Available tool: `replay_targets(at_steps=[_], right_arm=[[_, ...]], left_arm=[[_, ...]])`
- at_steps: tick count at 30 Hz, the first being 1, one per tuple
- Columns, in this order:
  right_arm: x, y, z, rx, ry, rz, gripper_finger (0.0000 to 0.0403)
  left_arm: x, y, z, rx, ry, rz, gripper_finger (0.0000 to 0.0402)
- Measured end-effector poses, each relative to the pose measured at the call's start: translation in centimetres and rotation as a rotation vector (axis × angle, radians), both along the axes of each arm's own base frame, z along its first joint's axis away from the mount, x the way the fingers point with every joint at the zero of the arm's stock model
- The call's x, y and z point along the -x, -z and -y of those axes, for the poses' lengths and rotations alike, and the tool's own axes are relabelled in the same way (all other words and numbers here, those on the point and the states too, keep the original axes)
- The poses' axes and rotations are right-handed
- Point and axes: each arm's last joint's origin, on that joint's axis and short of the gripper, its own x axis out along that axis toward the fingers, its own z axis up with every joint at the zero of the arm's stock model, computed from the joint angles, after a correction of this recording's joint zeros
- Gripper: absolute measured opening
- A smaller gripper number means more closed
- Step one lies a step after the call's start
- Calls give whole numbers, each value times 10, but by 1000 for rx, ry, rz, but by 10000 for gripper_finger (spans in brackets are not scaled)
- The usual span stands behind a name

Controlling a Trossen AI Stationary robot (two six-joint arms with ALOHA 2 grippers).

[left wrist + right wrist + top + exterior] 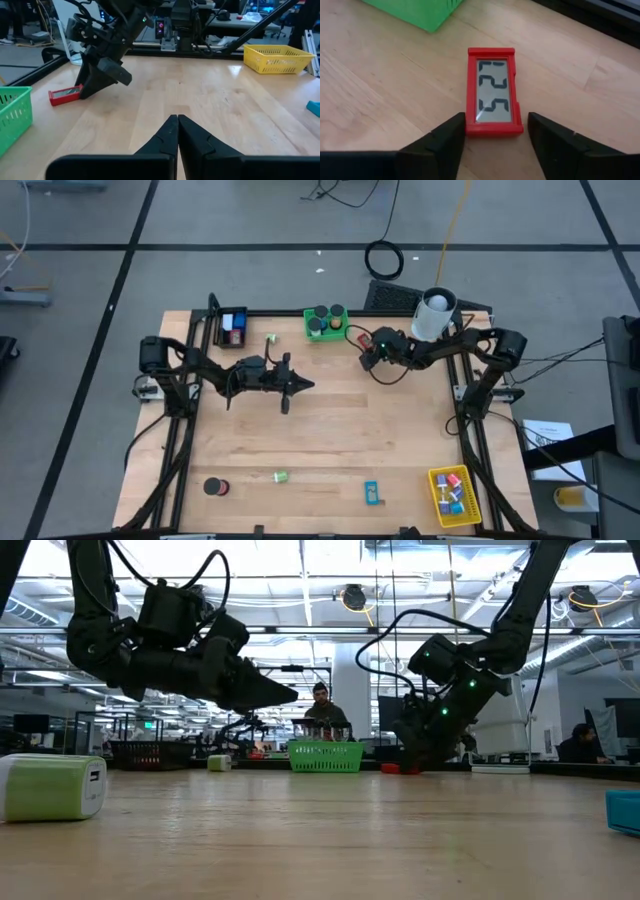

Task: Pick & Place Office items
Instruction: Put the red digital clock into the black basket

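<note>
- The wooden bench (330,440) stands in a large open workroom; in the low view, people sit at desks far behind it.
- The red block (493,90), a flat rectangular item with a grey window showing dark segments, lies flat on the bench near the far edge, just beside the green bin (325,323) on its right-arm side.
- The right claw (496,131) is down at the block with its fingers apart, one on each side of the block's near short end. The left-hand finger looks to be touching or almost touching the red rim, while the other stands a little clear. Nothing is held yet.
- The relation that matters: the block's long axis runs straight away from the claw, in line with its reach, so the fingers span the short width. That suits a squeeze across the narrow sides, though only the near end sits between the fingers, and a little more reach would probably give a surer hold.
- The left claw (177,131) hangs above the middle of the bench, fingers pressed together and empty, pointing toward the right arm; it is well apart from the block, so the right arm is much the nearer.
- Other items lie toward the near edge, and the yellow bin (455,494) sits at the near right corner.
</note>
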Motion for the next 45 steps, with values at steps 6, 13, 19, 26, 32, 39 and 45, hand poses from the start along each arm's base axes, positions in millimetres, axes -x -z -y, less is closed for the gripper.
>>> replay_targets(at_steps=[6, 13, 19, 26, 32, 39, 45], right_arm=[[0, 0, 0, -1, -3, 0, 152], [-1, -4, -7, 17, -58, -47, 162], [-4, -23, -42, 97, -177, -162, 155], [-22, -33, -106, 278, -370, -211, 163], [-35, -40, -153, 485, -504, -178, 158], [-42, -54, -179, 596, -610, -55, 162], [-46, -57, -187, 653, -648, -23, 158]], left_arm=[[0, 0, 0, 72, -10, -1, 30], [0, -1, -3, 173, -69, 11, 31], [0, -1, -2, 237, -75, 12, 42], [-12, -1, -3, 412, -60, -73, 131], [-24, -8, -5, 445, -77, -74, 222], [-26, -11, 0, 441, -85, -44, 279], [-34, -16, 8, 435, -103, -28, 286]])
